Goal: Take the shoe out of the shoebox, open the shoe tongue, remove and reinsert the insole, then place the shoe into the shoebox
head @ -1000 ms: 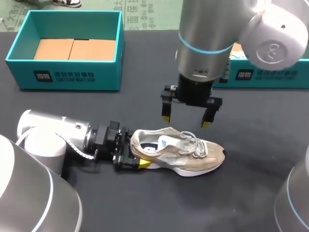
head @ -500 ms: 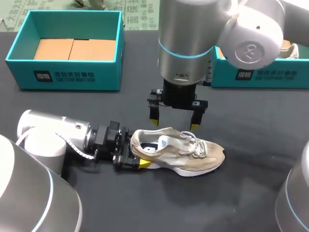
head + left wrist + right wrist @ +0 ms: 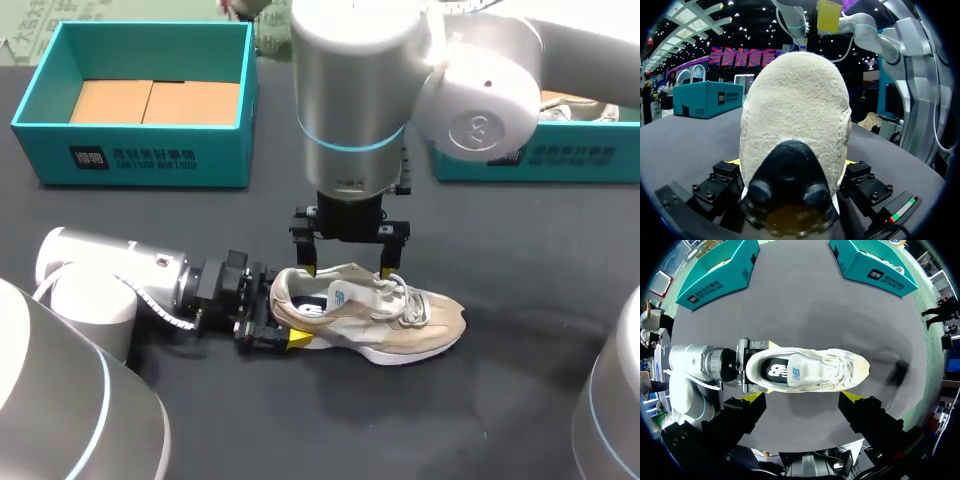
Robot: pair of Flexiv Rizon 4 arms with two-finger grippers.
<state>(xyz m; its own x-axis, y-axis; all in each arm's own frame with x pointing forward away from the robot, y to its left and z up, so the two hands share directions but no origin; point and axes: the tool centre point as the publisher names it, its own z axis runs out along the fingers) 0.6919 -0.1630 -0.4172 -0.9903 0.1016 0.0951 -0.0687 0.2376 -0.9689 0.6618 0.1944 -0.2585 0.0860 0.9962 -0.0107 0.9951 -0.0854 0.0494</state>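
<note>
A beige sneaker [image 3: 380, 315] with a white sole lies on its sole on the dark table, toe pointing right. My left gripper [image 3: 283, 320] is shut on its heel, one yellow-tipped finger on each side; in the left wrist view the heel [image 3: 795, 115] fills the space between the fingers of this gripper [image 3: 792, 162]. My right gripper [image 3: 348, 270] hangs open just above the shoe's collar and tongue, fingers pointing down. From the right wrist, the dark insole shows inside the shoe [image 3: 810, 371], with the right gripper [image 3: 802, 397] above it and the left gripper [image 3: 767, 367] at the heel.
An open teal shoebox [image 3: 130, 160] with a cardboard insert stands at the back left. A second teal box [image 3: 540, 155] stands at the back right, partly hidden by my right arm. Bare dark tabletop lies in front of the shoe.
My right arm has moved left and down, from above the laces to just over the shoe's opening. The left gripper and the shoe have stayed still.
</note>
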